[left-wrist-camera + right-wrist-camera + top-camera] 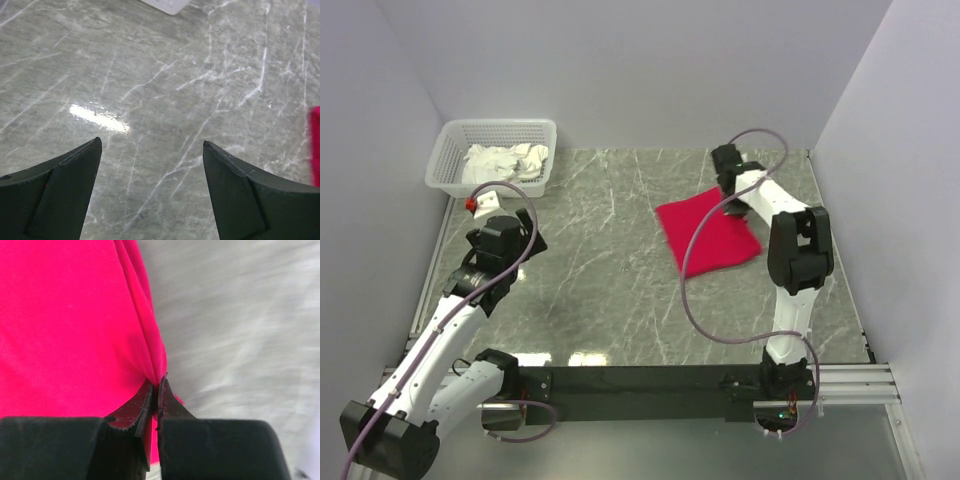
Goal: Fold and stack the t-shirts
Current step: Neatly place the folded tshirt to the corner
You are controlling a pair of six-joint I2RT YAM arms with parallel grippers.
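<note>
- At the far left corner of the tabletop stands a white lattice basket with crumpled white cloths inside. It is well apart from the folding area, so I judge it is only storage and has no part in the present step.
- Near the basket, the left arm is raised over bare marble. Its jaws are released, spread wide with nothing between them, as the left wrist view shows. I think it is parked here to leave room for the other arm while being ready to help.
- Right of the middle lies the red t-shirt, flat on the tabletop in a compact four-sided shape. It seems to be already folded into several layers. A thin strip of it shows at the right border of the left wrist view.
- At the far right edge of the shirt, the right arm reaches down. Its jaws are clenched on a ridge of the red fabric, where the layers come together.
- This pinch on the edge is probably chosen because thin cloth cannot be pushed, only pulled. Holding all layers together would let the arm drag or straighten the bundle without opening it.
- No second shirt is visible, so the stacking is not yet possible to judge.
</note>
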